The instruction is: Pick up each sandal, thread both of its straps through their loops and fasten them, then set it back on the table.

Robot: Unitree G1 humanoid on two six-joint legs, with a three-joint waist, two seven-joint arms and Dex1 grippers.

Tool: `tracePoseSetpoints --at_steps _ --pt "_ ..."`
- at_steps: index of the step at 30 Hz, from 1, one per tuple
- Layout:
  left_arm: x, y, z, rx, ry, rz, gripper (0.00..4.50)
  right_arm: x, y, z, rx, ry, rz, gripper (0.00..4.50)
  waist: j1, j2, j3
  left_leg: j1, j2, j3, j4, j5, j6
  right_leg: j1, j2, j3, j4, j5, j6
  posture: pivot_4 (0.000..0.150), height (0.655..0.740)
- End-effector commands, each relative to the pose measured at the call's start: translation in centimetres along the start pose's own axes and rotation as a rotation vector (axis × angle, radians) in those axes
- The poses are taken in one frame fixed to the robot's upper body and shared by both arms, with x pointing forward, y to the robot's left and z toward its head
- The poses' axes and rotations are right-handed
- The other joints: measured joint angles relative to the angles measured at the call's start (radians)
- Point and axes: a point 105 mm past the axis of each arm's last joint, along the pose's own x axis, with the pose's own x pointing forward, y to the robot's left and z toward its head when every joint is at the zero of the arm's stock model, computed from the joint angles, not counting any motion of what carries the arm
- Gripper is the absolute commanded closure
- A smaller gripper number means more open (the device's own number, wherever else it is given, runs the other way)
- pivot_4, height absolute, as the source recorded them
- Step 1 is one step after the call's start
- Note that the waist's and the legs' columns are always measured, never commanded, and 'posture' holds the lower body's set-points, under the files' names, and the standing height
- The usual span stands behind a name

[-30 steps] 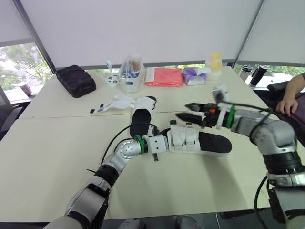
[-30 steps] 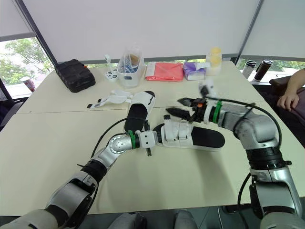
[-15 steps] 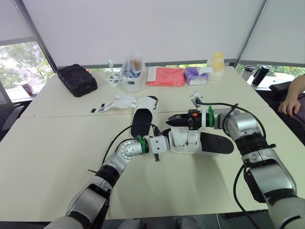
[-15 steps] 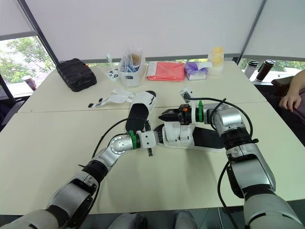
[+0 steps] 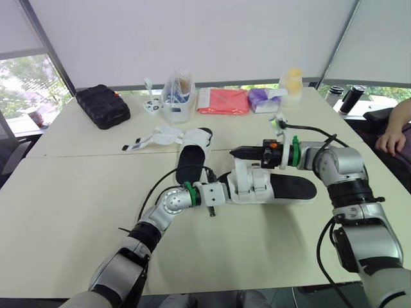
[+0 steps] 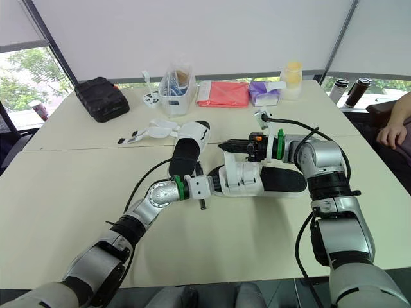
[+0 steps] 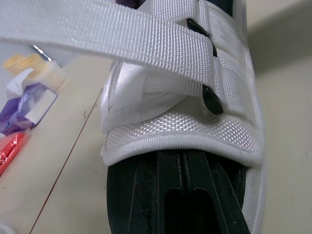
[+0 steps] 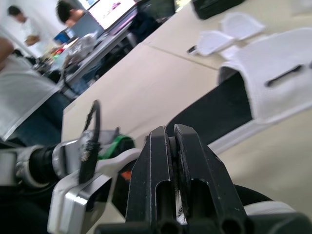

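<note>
Your right fingers (image 8: 157, 165) are pressed together, pinching the end of a white woven webbing strap (image 7: 122, 34). The strap runs taut from them down to the upper of the sandal. These fingers point toward your left and hang just above the strapped end.

Your left fingers (image 7: 165, 170) are closed on nothing, their tips resting on that same end of the black-soled sandal with a white woven upper (image 5: 292, 187). The sandal lies lengthwise between your two arms. Its far end is on the pale cream surface (image 5: 77, 205), and its strapped end lies there too, under the left fingers.

A second black-soled sandal with opened white straps (image 5: 191, 154) lies flat just beyond your left forearm, straps splayed to its left.

Along the far edge of the surface stand:
- a black zipped fabric pouch (image 5: 103, 108)
- a clear plastic container (image 5: 177, 99)
- a flat red packet (image 5: 221, 102)
- a purple tissue pack (image 5: 263, 101)
- a pale yellow bottle (image 5: 291, 80)

A person's hand (image 5: 388, 140) rests at the far right edge.
</note>
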Motion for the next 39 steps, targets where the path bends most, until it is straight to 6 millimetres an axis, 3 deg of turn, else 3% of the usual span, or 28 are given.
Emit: tracePoseSetpoints --at_steps 1,4,9,17,21,24,26,27,30,33,36,39 --pt "-0.1 -3.1 -2.0 -0.057 0.080 -0.096 4.50 -0.5 -1.7 0.1 -0.038 -0.020 -0.114 4.46 -0.001 0.000 0.000 0.000 0.000 0.000 0.000 0.000 0.000 0.000 0.000 0.000 0.000 0.000 0.000 0.150 0.7400" --pt "-0.1 -3.1 -2.0 -0.057 0.080 -0.096 4.50 -0.4 -2.2 -0.3 -0.046 -0.008 -0.140 4.46 -0.001 0.000 0.000 0.000 0.000 0.000 0.000 0.001 -0.002 0.000 0.000 0.000 0.000 0.000 0.000 0.150 0.7400" --pt "-0.1 -3.0 -2.0 -0.059 0.082 -0.090 4.50 0.3 -4.8 -4.2 -0.107 0.187 -0.298 4.46 -0.003 0.001 -0.001 0.001 0.000 0.000 0.000 0.002 -0.003 0.000 0.000 0.000 0.001 0.000 0.000 0.150 0.7400" --pt "-0.2 -3.2 -2.1 -0.060 0.083 -0.094 4.50 1.1 -4.8 -5.6 -0.238 0.308 -0.259 4.46 -0.006 0.001 -0.002 0.008 0.000 0.000 0.000 0.001 -0.001 0.007 0.001 0.000 0.001 0.000 0.000 0.150 0.7400" --pt "-0.2 -3.1 -2.0 -0.061 0.083 -0.090 4.50 1.0 -5.2 -5.5 -0.277 0.319 -0.276 3.04 -0.005 0.001 -0.002 0.013 0.000 0.000 -0.001 0.001 -0.001 0.012 0.001 0.000 0.000 0.000 0.000 0.150 0.7400" --pt "-0.2 -3.1 -2.0 -0.061 0.083 -0.092 4.50 0.8 -5.6 -4.9 -0.282 0.294 -0.304 1.43 -0.004 0.001 -0.002 0.013 0.000 0.001 -0.001 0.001 -0.001 0.011 0.001 0.000 0.000 0.000 0.000 0.150 0.7400" --pt "-0.2 -3.2 -2.0 -0.059 0.082 -0.093 4.50 0.3 -5.2 -3.3 -0.300 0.218 -0.296 0.42 -0.003 0.001 -0.002 0.012 0.000 0.001 -0.001 0.001 -0.001 0.011 0.001 0.000 0.000 0.000 0.000 0.150 0.7400" --pt "-0.2 -3.1 -2.1 -0.060 0.083 -0.092 4.50 -0.5 -4.9 -1.3 -0.277 0.127 -0.309 0.06 -0.003 0.001 -0.002 0.012 0.000 0.001 -0.001 0.001 -0.001 0.010 0.001 0.000 0.000 0.000 0.000 0.150 0.7400" --pt "-0.4 -2.9 -2.1 -0.059 0.083 -0.086 4.50 -2.5 -4.2 1.9 -0.226 -0.035 -0.337 0.06 -0.001 0.002 -0.002 0.008 0.000 0.000 -0.001 0.001 -0.001 0.007 0.001 0.001 0.000 0.000 0.000 0.150 0.7400" --pt "-0.8 -1.8 -1.4 -0.108 0.044 -0.022 4.50 -5.0 -2.7 2.5 -0.157 -0.115 -0.336 0.06 -0.001 0.002 -0.002 0.002 0.000 -0.001 -0.001 0.001 -0.002 0.002 0.001 0.000 0.000 0.000 -0.001 0.150 0.7400" --pt "-2.2 -0.5 -0.5 -0.161 0.010 0.040 4.50 -6.4 -1.1 1.2 -0.069 -0.119 -0.309 0.06 -0.005 0.002 -0.002 -0.004 0.001 -0.001 -0.001 0.004 -0.007 -0.004 0.001 0.000 0.000 0.000 -0.001 0.150 0.7400" --pt "-4.9 1.0 1.2 -0.275 -0.035 0.101 4.50 -7.8 0.2 -1.3 0.077 -0.088 -0.272 0.06 -0.022 0.002 -0.001 -0.007 0.002 0.002 -0.002 0.004 -0.007 -0.009 0.001 0.003 0.000 0.000 -0.001 0.150 0.7400"
